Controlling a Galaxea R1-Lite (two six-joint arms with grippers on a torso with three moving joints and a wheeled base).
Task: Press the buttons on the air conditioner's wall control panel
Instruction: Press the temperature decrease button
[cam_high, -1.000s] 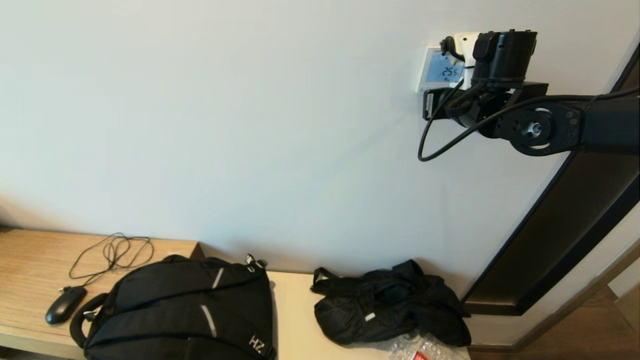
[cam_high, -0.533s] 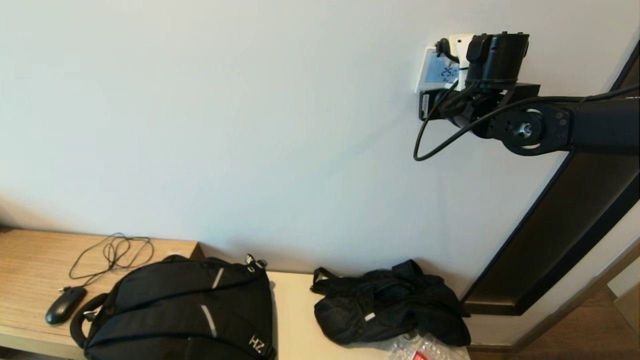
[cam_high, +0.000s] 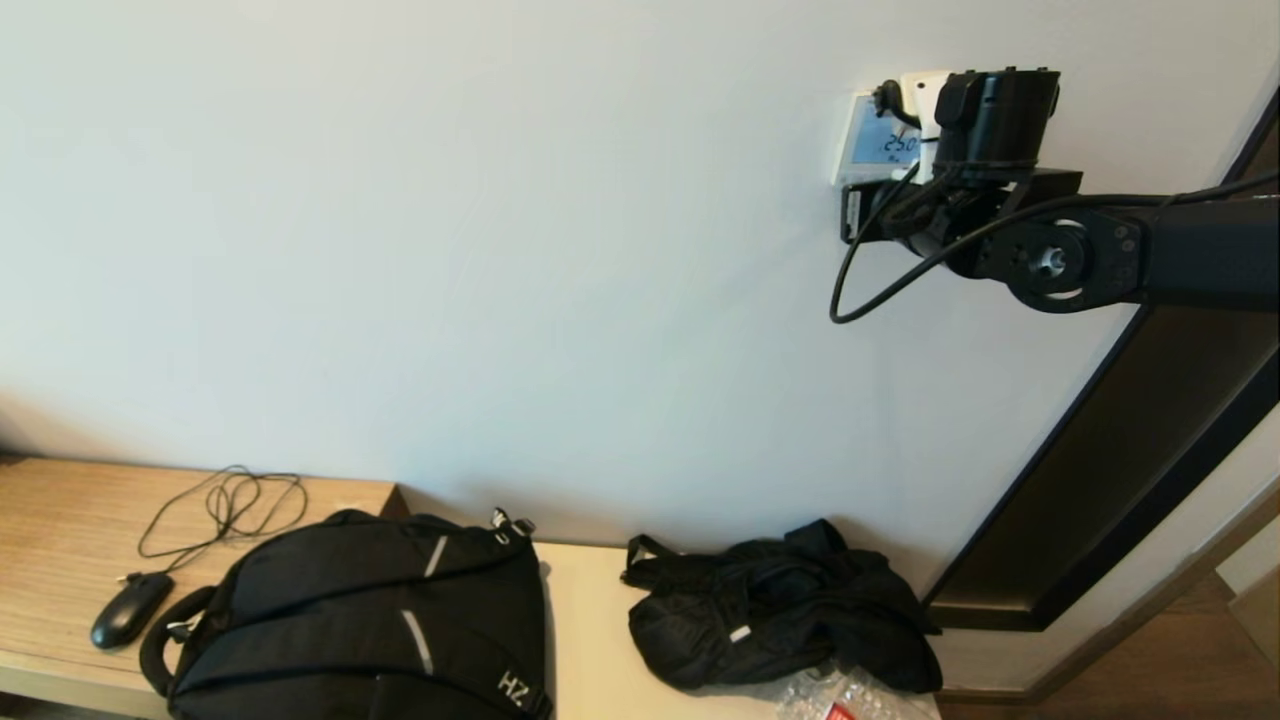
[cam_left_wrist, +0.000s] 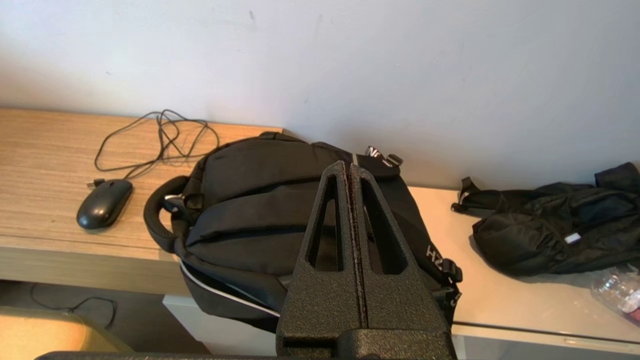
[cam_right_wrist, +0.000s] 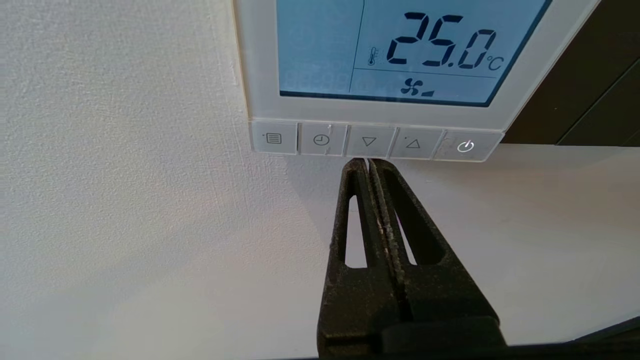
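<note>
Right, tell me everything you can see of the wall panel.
The panel is a white plastic square mounted flat on the white wall. Its pale blue screen reads 25.0 °C above a fan icon. Along its bottom edge run five buttons: menu, clock, down, up, power. The right gripper, jaws shut, has its tip at the down button's lower edge.

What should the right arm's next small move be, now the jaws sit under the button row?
Probably ease the right gripper back from the down-arrow button. Its shut jaws point at that button's lower edge, seemingly short of the wall control panel, which reads 25.0.
</note>
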